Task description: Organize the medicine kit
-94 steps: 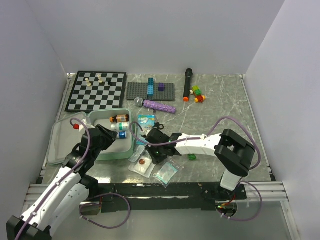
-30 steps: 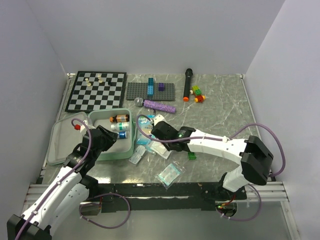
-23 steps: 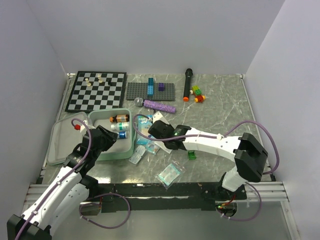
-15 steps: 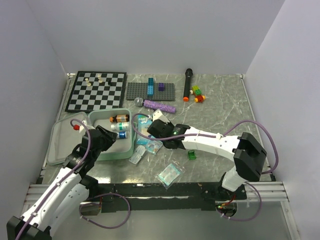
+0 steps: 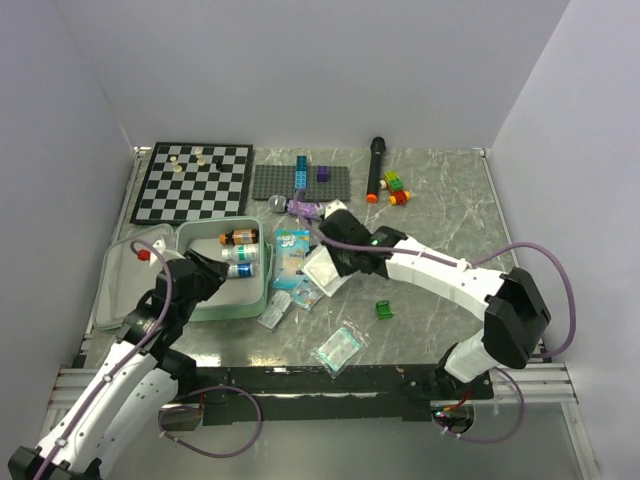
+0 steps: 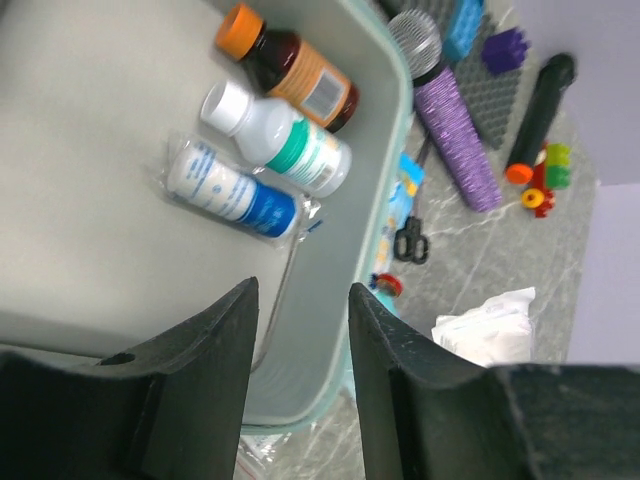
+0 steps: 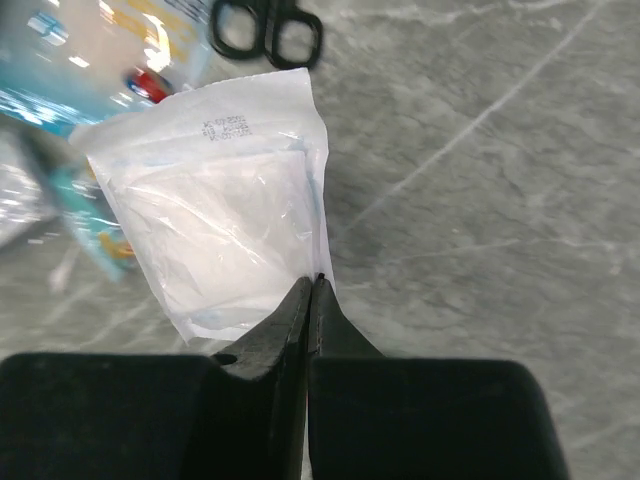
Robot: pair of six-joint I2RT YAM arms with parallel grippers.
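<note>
Mint-green medicine kit [image 5: 232,308] lies open at the left side of the marbled table [image 5: 440,225], both halves flat, grey lining up. Right half holds three items side by side: brown bottle [image 6: 290,70] with orange cap, white bottle [image 6: 280,140] with green band, blue-and-white tube [image 6: 232,190] in clear wrap. Left gripper [image 6: 300,370] hangs over the near part of that half, fingers [image 6: 215,370] roughly half apart, nothing between them; whether they touch the case wall I cannot tell. Right gripper [image 7: 310,285] is closed tight, tips pinching the bottom edge of a white sealed packet [image 7: 230,220] with small printed text near its top. In the top view this packet [image 5: 323,270] sits just right of the kit, tilted; whether it is off the table I cannot tell. Black scissors [image 7: 265,30] lie beyond the packet, beside a blue printed card [image 5: 291,245]. Clear sachets [image 5: 338,348] are scattered near the front edge, and a small green block [image 5: 383,310] lies to their right. Far side: chessboard [image 5: 192,182] at left, grey studded plate [image 5: 300,182] beside it, purple microphone [image 5: 318,212] just in front of the plate, black microphone [image 5: 375,168] further right.
</note>
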